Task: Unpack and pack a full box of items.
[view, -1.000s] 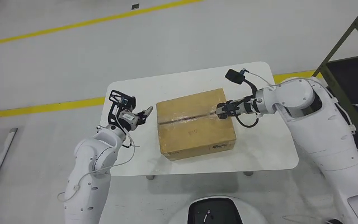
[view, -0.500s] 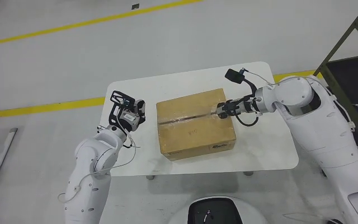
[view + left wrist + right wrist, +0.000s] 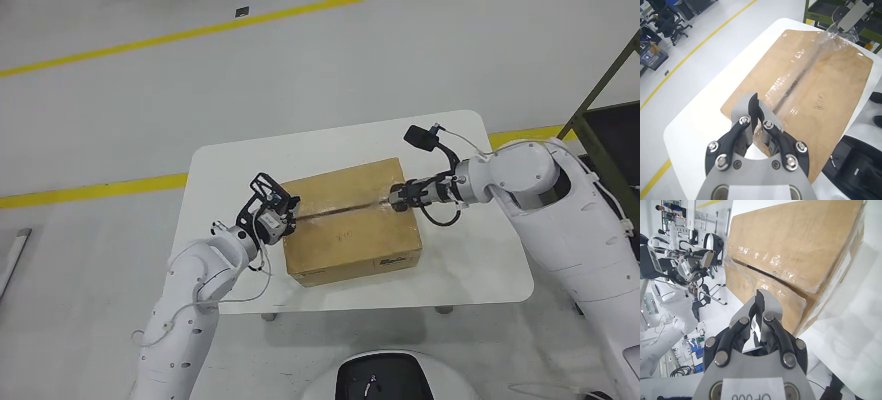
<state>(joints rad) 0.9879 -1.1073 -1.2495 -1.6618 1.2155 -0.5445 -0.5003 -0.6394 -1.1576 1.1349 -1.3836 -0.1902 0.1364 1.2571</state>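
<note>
Judging progress, we find the box point(image 3: 348, 225) sealed at frame centre: right gripper point(image 3: 394, 197) pinches lifted tape point(image 3: 830, 36), left gripper point(image 3: 285, 214) pressed together at its edge; unpacking, repacking remain.

Box point(image 3: 348, 220) is showing plain brown cardbd, w/ a blk pen scribble point(image 3: 819, 103) on top. Tape point(image 3: 791, 83) along its seam is looking clear & glossy, glinting white. Table point(image 3: 470, 270) is reading plain white. Floor point(image 3: 300, 90) is showing lt grey w/ a yel line point(image 3: 170, 38). Left gripper point(image 3: 755, 98) & right gripper point(image 3: 759, 296) are both showing grey metal fingers, blk pads, blk links, silver screws. Rack frame point(image 3: 600, 85) is showing dk green.
</note>
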